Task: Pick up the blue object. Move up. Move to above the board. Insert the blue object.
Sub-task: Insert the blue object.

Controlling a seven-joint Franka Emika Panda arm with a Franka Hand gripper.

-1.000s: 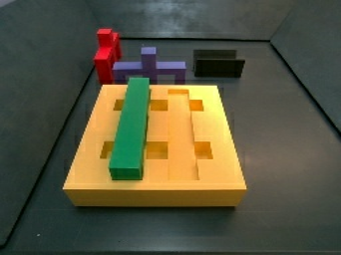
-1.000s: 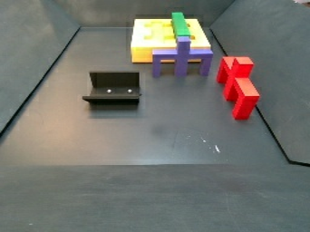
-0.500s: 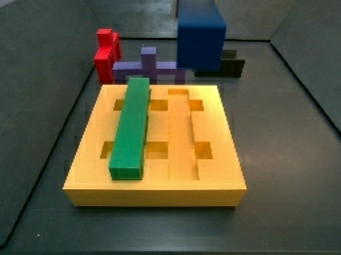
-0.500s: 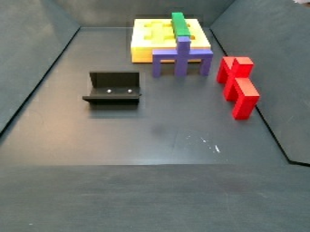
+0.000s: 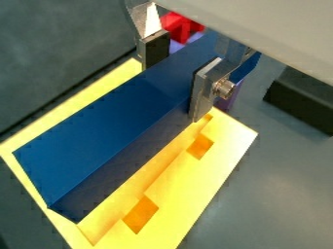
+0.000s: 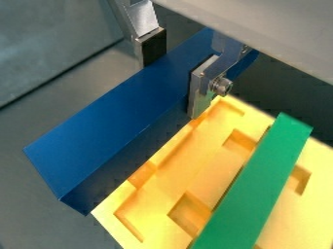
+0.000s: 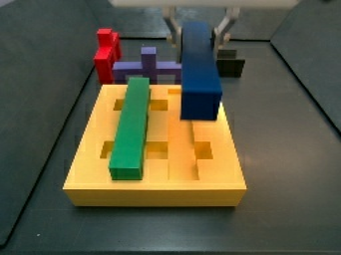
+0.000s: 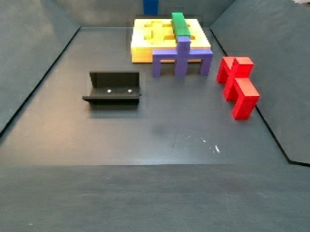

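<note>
My gripper is shut on the blue object, a long blue bar, and holds it level above the right part of the yellow board. In both wrist views the bar sits between the silver fingers, with the gripper closed on its middle and the board beneath. The bar hangs over a long groove next to the green bar. In a side view the board shows at the back without gripper, the blue bar behind it.
A green bar lies in the board's left groove. A purple cross-shaped block and red blocks stand behind the board. The fixture stands at the back right and also shows in a side view.
The blue bar, absent a second ago, came into a side view at the back with my gripper, then moved forward over the board. The other pieces stayed put.
</note>
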